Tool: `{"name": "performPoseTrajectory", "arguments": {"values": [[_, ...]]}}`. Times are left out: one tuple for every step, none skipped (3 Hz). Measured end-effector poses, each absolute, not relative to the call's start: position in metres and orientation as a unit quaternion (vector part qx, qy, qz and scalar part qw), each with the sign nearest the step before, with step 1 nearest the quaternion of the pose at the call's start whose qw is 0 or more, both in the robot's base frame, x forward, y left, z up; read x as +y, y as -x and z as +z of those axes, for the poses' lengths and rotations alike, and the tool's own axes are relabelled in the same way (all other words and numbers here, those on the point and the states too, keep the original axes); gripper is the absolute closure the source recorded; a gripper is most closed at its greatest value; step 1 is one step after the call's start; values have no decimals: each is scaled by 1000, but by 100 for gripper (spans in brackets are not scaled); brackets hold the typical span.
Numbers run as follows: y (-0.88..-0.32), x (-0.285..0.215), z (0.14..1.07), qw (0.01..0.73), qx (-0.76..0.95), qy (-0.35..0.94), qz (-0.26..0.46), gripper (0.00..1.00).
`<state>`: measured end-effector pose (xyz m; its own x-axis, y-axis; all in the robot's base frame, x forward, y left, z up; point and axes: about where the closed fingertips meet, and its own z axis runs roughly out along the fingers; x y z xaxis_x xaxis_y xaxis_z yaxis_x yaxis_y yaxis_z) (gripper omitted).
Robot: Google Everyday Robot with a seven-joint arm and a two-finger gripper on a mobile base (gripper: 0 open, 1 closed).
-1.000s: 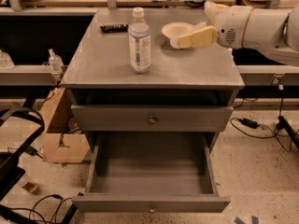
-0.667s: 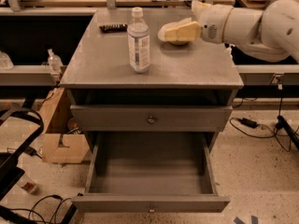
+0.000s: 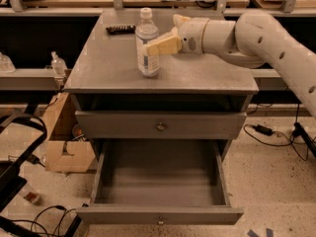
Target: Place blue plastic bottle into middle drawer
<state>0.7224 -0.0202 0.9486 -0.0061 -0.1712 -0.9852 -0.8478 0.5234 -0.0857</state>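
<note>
A second ago my gripper (image 3: pixel 161 33) hung over the right rear of the cabinet top (image 3: pixel 108 70), well apart from the blue plastic bottle (image 3: pixel 144 63). Since then I have swung left across the top, and now it sits right at the bottle's right side. My fingers are spread. The near one lies across the front of the label at about the bottle's upper half, and the far one shows behind, just to the right of the cap. Whether either finger presses the plastic I cannot tell. The bottle itself has not shifted, and the middle drawer (image 3: pixel 160 215) is pulled out as before.

The top is flat, dull grey metal. A small black object (image 3: pixel 120 29) lies at its back left corner, apart from the bottle. Under the top there is a dark gap, then a closed grey drawer front (image 3: pixel 197 126) with a round knob, and below that the open drawer — wide, shallow, grey inside. To the left, a small clear pump bottle (image 3: pixel 58 63) stands on a low shelf and a cardboard box (image 3: pixel 66 154) leans by the cabinet. Cables (image 3: pixel 269 131) trail over the speckled floor (image 3: pixel 269 181) on the right.

The bottle stands upright near the middle of the top, slightly toward the front — clear plastic with a white screw cap and a pale blue-white label wrapped round its body.
</note>
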Motion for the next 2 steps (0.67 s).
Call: {"name": "performPoseTrajectory", "arguments": {"values": [[-720, 15, 927, 576, 642, 399, 312, 0], [-719, 36, 920, 578, 635, 394, 327, 16]]}}
